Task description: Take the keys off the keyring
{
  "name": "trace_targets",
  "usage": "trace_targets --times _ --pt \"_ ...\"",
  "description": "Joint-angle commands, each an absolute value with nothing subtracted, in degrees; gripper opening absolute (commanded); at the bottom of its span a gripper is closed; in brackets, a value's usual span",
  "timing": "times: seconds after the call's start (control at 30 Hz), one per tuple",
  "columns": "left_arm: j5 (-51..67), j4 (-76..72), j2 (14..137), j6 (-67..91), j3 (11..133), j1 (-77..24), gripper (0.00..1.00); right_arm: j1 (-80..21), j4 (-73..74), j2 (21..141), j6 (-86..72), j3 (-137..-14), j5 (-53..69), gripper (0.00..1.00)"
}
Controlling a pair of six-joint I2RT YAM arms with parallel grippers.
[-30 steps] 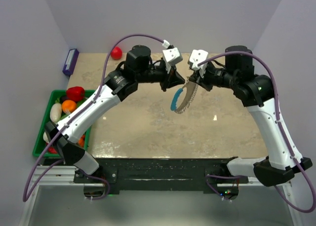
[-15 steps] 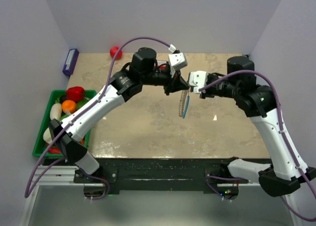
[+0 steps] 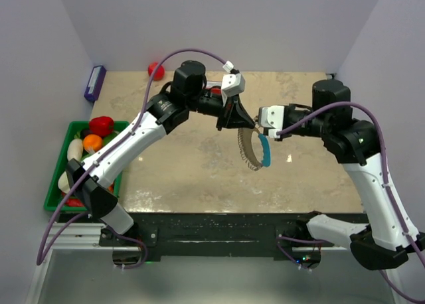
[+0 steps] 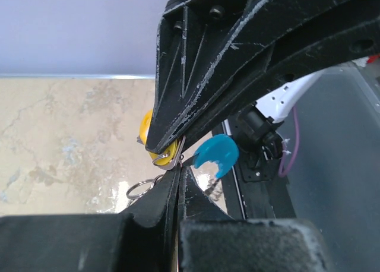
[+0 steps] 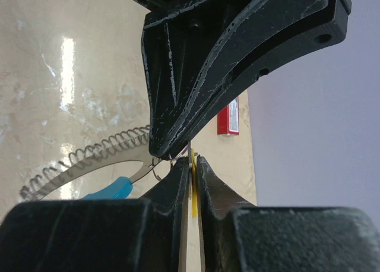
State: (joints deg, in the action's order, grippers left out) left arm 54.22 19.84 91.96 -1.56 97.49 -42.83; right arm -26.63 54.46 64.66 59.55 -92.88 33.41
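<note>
Looking down on a tan marbled table [image 3: 199, 178], the largest thing here. Reaching over it from seven and five o'clock, a left arm [image 3: 133, 141] and a right arm [image 3: 372, 178], bent inward to meet in the air a little toward one o'clock of the table's centre, so as to share one small thing between two grips. Off the nine o'clock edge, a green tray [image 3: 56, 199] of vegetables, well apart from the work.

Hanging from the meeting point toward six o'clock, the keyring [image 3: 250, 150]: a floppy loop of coiled silvery links with a light-blue segment [image 3: 265, 151] on its three o'clock side. Apparently held clear of the table, probably to let the loop fall away and leave the joint exposed.

Pressed together on the thin wire at the top of that loop, the left hand [image 4: 178, 172], serving as the anchor. Clamped edge-on across the key [image 5: 193, 192], the right hand [image 5: 190, 160], with only a yellow sliver showing between the pads. From the left wrist, that yellow piece at ten o'clock of the left fingertips, close above a small split ring [image 4: 139, 189].

Judged not yet off the ring. Calls for a sliding or twisting pull along the wire with the loop kept steady. Risks slipping off so thin a piece, or dragging the loop out of the left grip
</note>
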Motion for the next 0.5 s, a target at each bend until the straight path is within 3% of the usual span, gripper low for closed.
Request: trace_targets --times 0.0,0.1,0.17,0.33,0.47 --pt "69.2 16.1 90.3 -0.4 96.9 -44.9 0.0 -26.9 46.5 65.6 59.9 -96.3 38.1 0.09" --pt "68.6 16.1 89.8 -0.4 97.0 -45.0 0.0 -26.9 47.3 66.0 61.6 -96.9 37.2 0.07" --pt "67.6 16.5 89.5 -0.4 96.9 -44.9 0.0 -27.0 47.8 66.6 60.7 -98.0 33.9 0.0" --pt "60.7 18.2 89.2 -1.2 97.6 -45.0 0.0 -27.2 54.4 68.3 57.0 -105.2 28.3 0.0" --pt "56.5 18.3 90.2 -0.6 98.3 -45.0 0.0 -27.2 53.9 65.8 58.4 -102.3 28.3 0.0"
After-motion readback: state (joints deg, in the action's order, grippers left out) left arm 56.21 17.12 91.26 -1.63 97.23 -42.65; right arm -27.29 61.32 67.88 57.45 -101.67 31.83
